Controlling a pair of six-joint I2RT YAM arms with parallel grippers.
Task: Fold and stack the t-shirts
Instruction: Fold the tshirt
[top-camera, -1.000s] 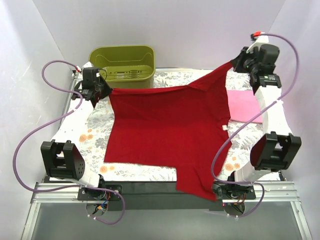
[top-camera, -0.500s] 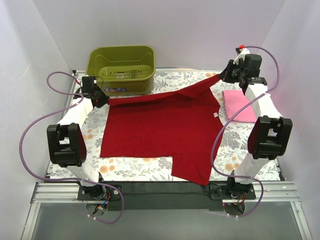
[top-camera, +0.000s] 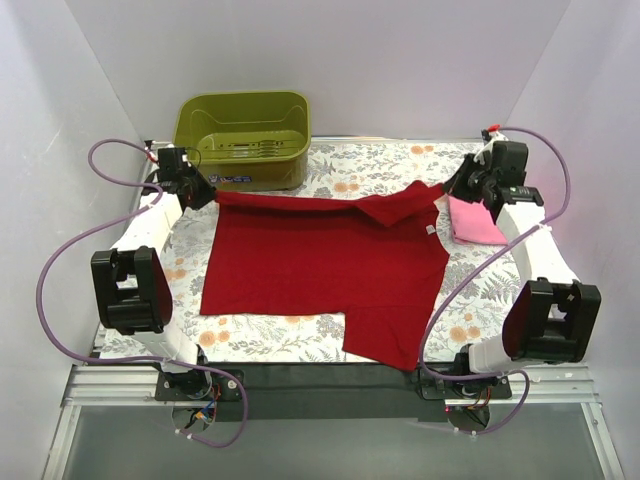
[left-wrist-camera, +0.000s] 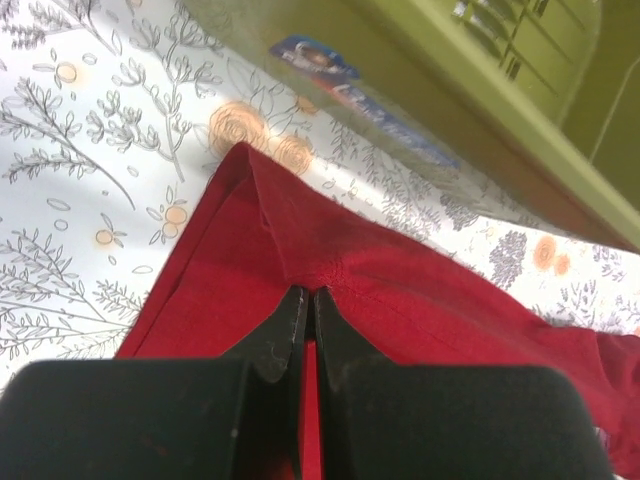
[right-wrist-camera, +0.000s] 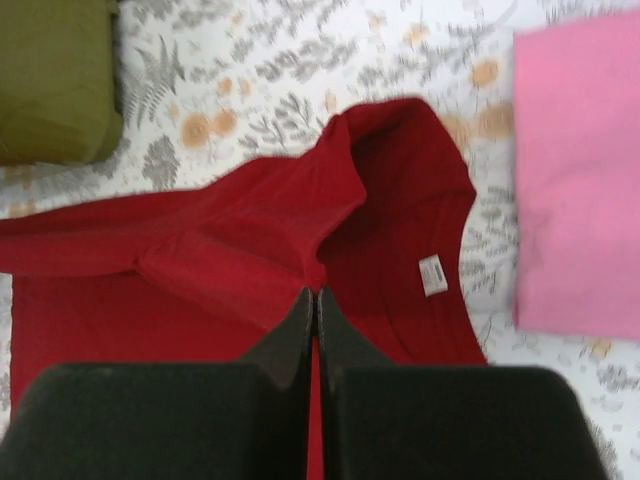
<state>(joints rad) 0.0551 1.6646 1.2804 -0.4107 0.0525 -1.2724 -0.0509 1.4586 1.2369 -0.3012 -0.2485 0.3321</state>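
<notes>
On the table (top-camera: 380, 160), spread t-shirt (top-camera: 320, 260) central, folded t-shirt (top-camera: 472, 225) just right of it, tub (top-camera: 245, 135) behind, far left

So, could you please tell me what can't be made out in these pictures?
Pink shirt: right wrist view's edge cuts it off; in the top view the right arm covers part.
Tag on red shirt: right wrist view, print too small.
Tub label: left wrist view, blurred.

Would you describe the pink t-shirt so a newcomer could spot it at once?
On the flower-patterned table, a large red t-shirt covers the middle. Just off its right side lies the pink t-shirt: a small flat rectangle, the only pink thing there.
</notes>
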